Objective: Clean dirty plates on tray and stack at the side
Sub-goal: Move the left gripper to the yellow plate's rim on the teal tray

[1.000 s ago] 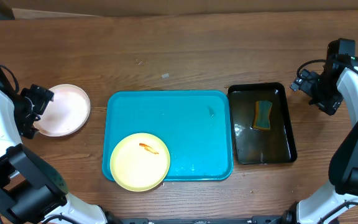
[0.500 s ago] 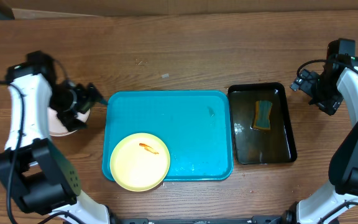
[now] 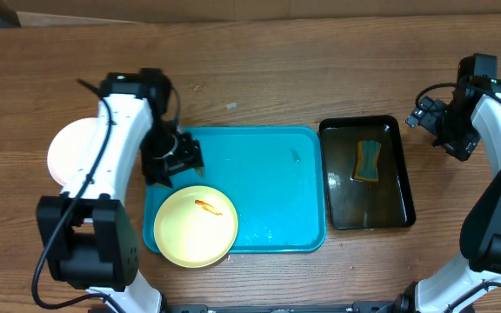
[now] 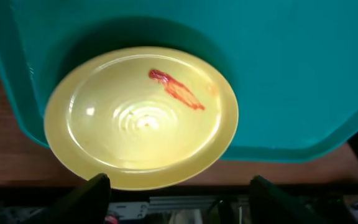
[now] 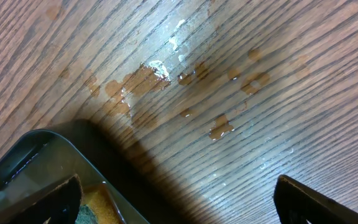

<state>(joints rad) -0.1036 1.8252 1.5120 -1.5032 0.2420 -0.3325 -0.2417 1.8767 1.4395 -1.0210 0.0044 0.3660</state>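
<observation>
A pale yellow plate [image 3: 196, 226] with an orange-red smear [image 3: 205, 207] lies in the front left corner of the turquoise tray [image 3: 268, 191], overhanging its front rim. My left gripper [image 3: 177, 167] hovers over the tray's left side, just behind that plate, open and empty. The left wrist view looks down on the yellow plate [image 4: 142, 118] and its smear [image 4: 176, 89], with the left gripper [image 4: 179, 202] spread wide at the plate's near rim. A white plate [image 3: 70, 155] rests on the table left of the tray. My right gripper [image 5: 182, 205] stands open over bare wood.
A black tray [image 3: 368, 213] right of the turquoise one holds shallow water and a yellow-green sponge [image 3: 368, 161]. In the right wrist view, the black tray's corner [image 5: 55, 146] sits beside wet spots [image 5: 166, 78] on the wooden table.
My left arm has swung right, from the white plate at the table's left to the tray's left side above the yellow plate. The right arm has not moved.
</observation>
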